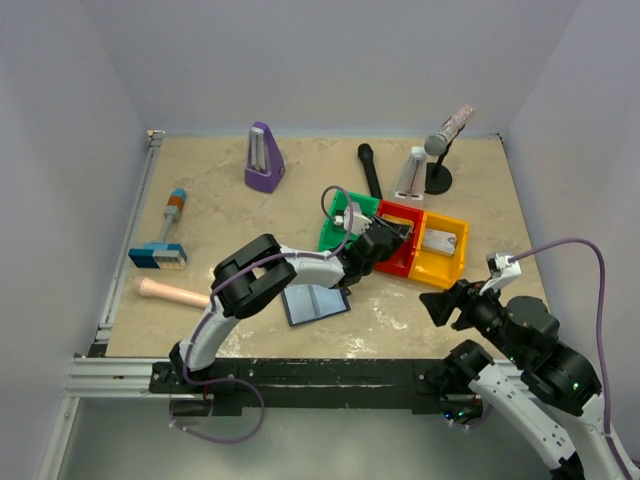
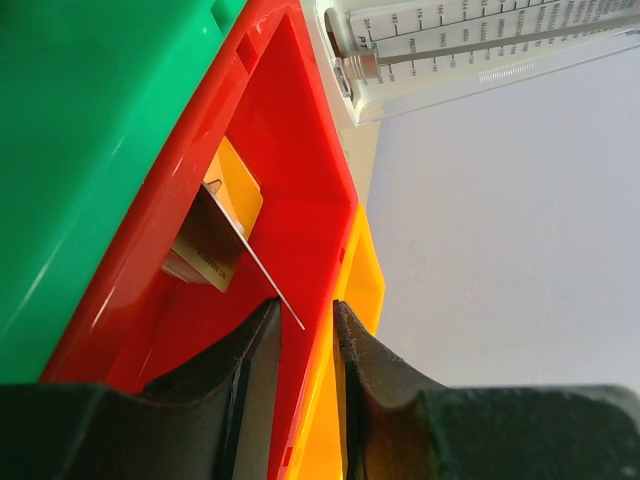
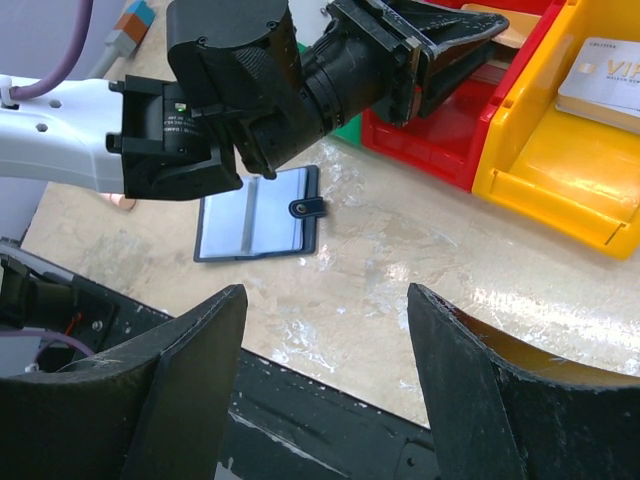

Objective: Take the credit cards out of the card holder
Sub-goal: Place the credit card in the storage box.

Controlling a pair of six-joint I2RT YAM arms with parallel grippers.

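- The card holder (image 3: 255, 213) is laid open and flat on the table (image 1: 250, 215), just near of the bins, with its snap tab at the right edge.
- The left gripper (image 2: 307, 315) is held over the red bin (image 2: 300, 170) with its jaws narrowly parted. A corner of a tan credit card (image 2: 212, 240) is seen between the tips, with a gap on each side.
- That card is propped tilted inside the red bin.
- A stack of pale credit cards (image 3: 607, 85) is seen in the yellow bin (image 3: 540, 170), right of the red one.
- The right gripper (image 3: 325, 292) is held over the near right of the table, jaws spread wide around nothing.
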